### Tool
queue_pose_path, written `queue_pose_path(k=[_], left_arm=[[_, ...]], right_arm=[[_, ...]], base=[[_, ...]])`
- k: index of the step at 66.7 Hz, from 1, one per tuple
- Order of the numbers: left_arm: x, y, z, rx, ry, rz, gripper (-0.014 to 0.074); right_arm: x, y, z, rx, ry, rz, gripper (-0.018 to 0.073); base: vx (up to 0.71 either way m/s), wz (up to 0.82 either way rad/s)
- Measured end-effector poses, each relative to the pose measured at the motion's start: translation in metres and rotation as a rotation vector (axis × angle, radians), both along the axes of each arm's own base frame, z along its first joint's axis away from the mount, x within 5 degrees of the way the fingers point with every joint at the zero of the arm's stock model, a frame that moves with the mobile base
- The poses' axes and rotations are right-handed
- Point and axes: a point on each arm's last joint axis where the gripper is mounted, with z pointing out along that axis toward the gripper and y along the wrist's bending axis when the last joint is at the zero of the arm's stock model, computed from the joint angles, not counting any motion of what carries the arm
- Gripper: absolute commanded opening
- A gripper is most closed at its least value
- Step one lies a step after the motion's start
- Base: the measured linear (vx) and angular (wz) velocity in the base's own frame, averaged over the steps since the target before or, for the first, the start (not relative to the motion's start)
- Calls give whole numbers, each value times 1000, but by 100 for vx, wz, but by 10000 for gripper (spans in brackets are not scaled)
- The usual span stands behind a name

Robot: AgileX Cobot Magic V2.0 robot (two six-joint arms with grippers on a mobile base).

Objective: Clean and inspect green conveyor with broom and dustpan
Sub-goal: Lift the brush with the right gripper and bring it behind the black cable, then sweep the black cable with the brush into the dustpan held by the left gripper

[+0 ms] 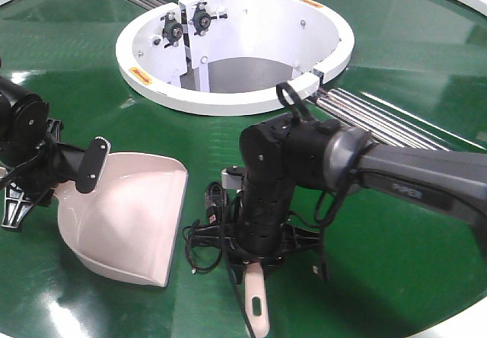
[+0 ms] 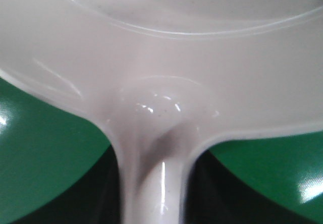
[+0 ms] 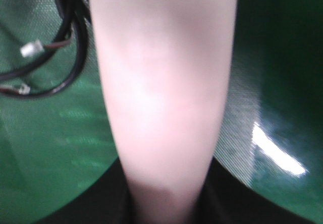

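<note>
The pale pinkish dustpan [image 1: 129,216] lies on the green conveyor [image 1: 380,269] at the left, its wide mouth facing right. My left gripper [image 1: 72,178] is shut on its handle at the pan's back. The left wrist view shows that handle [image 2: 156,183] running between dark fingers into the dustpan [image 2: 161,42]. My right gripper [image 1: 255,260] points down at the belt and is shut on the broom. Only the broom's handle end [image 1: 256,304], with its slotted hole, shows below the gripper. In the right wrist view the broom [image 3: 161,82] fills the middle; its bristles are hidden.
A white central ring [image 1: 236,49] stands behind both arms. Silver rollers [image 1: 380,117] run from it toward the right. Loose black cable [image 1: 202,239] hangs by the right wrist between broom and dustpan. The conveyor's white rim [image 1: 464,319] curves at the bottom right.
</note>
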Motion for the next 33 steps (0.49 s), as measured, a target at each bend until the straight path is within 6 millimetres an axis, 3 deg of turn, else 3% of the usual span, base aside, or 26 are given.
queue_pose_path(k=[16,33], left_arm=[[0,0,0,0,0,0,-7],[0,0,0,0,0,0,-7]], right_arm=[[5,38,-7,19,17,70,-1],[17,86,0,141,0,157,-1]], base=[[0,0],[0,0]])
